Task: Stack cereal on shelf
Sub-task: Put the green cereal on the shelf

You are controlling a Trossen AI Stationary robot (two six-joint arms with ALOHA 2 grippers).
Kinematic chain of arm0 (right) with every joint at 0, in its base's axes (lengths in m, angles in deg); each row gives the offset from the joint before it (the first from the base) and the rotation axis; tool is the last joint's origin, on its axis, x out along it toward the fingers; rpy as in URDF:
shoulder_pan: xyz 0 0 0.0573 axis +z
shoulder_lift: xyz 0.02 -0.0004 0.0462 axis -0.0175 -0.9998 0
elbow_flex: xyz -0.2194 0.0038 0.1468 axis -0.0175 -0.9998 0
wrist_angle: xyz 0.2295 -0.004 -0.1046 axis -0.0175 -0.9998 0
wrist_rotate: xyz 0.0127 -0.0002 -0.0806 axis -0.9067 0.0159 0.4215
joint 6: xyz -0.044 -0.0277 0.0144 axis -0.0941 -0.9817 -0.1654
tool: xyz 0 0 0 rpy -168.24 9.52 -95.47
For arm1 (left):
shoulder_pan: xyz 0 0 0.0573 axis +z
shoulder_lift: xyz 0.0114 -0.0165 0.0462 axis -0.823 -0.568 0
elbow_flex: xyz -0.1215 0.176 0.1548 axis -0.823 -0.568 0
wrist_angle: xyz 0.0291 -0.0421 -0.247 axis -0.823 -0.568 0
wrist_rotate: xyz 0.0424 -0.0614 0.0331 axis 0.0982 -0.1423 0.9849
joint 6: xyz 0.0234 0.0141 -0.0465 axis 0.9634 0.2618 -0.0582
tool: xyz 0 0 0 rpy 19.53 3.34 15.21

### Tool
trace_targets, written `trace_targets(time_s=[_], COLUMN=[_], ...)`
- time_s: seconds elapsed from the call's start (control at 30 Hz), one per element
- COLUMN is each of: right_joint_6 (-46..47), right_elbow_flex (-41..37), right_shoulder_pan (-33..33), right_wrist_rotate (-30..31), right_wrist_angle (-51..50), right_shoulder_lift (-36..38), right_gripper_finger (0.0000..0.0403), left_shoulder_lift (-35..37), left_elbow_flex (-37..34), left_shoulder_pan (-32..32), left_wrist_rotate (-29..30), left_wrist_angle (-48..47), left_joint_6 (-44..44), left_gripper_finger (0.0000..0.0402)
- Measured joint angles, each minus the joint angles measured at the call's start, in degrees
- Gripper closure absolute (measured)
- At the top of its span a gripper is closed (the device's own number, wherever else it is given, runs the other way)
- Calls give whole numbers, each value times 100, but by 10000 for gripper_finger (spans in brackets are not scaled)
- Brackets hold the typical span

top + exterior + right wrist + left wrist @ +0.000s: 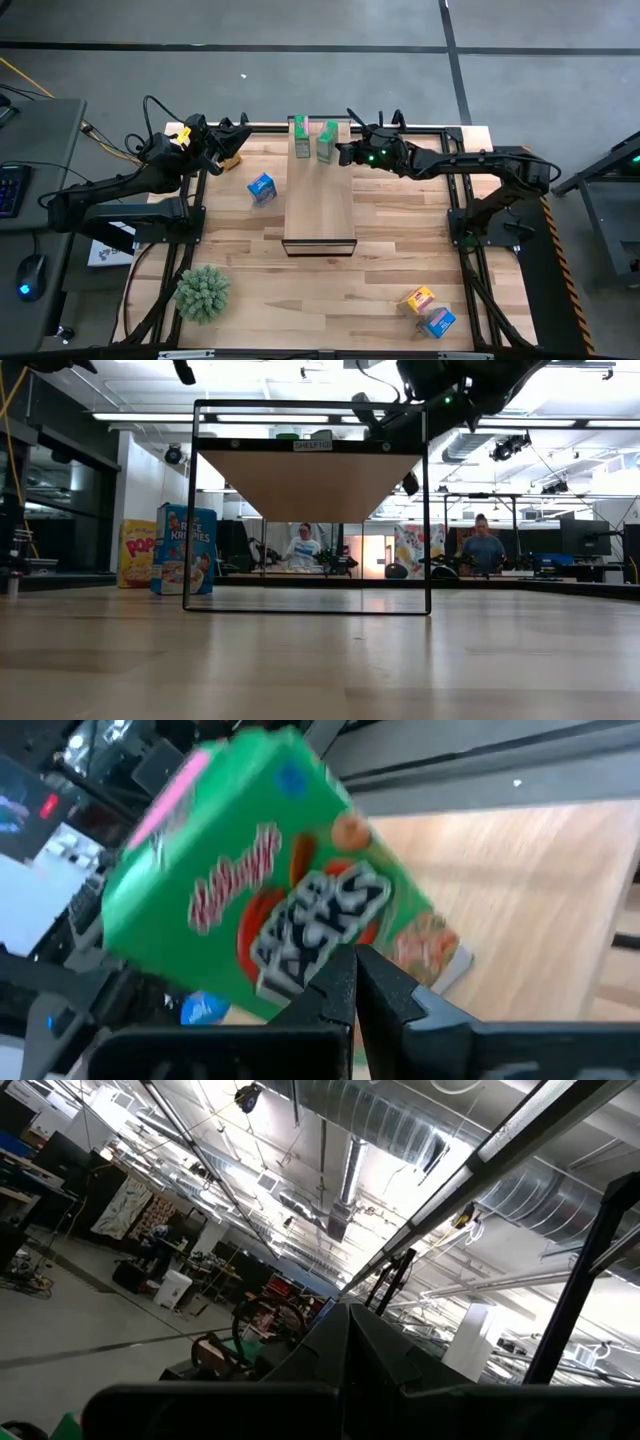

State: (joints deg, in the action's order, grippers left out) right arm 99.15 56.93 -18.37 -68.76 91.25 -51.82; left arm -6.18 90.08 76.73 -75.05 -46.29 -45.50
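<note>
The shelf (320, 205) is a pale plank raised on a black frame (310, 480). Two green cereal boxes (300, 137) (327, 142) stand on its far end. My right gripper (346, 153) is shut right beside the right-hand green box (270, 890), on its right side. My left gripper (236, 143) is shut and empty, raised near the table's far left corner. A yellow-orange box (137, 553) and a blue box (262, 187) stand on the table left of the shelf. One more yellow-orange box (417, 298) and one more blue box (437, 321) lie near the right front corner. My right gripper's shut fingertips (340, 982) stand in front of the green box's printed face, near its lower edge (300, 970). The fingers come roughly level from the table's right. I cannot tell whether they touch the box.
A spiky green plant ball (203, 292) sits near the front left. The near half of the plank (320, 225) is bare. People work at benches in the room beyond the table (485, 550).
</note>
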Motion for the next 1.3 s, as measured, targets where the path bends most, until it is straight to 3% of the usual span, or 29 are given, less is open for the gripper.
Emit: trace_targets(time_s=[0.57,1.07,1.17,1.3], right_joint_6=[447,640,485,99], right_elbow_flex=[0,0,0,0], right_shoulder_pan=[-372,-581,-616,-523], right_wrist_rotate=[-501,-460,-837,-1092], right_wrist_angle=[553,995,745,-338], right_shoulder_lift=[-266,-403,-251,165], right_gripper_finger=[403,403,403,403], left_shoulder_lift=[-1,-13,-13,-13], left_elbow_flex=[0,0,0,0], left_shoulder_pan=[0,0,0,-1], left_wrist_rotate=[9,59,60,61], left_wrist_angle=[0,0,0,0], left_joint_6=[0,2,2,2], left_gripper_finger=[397,397,397,397])
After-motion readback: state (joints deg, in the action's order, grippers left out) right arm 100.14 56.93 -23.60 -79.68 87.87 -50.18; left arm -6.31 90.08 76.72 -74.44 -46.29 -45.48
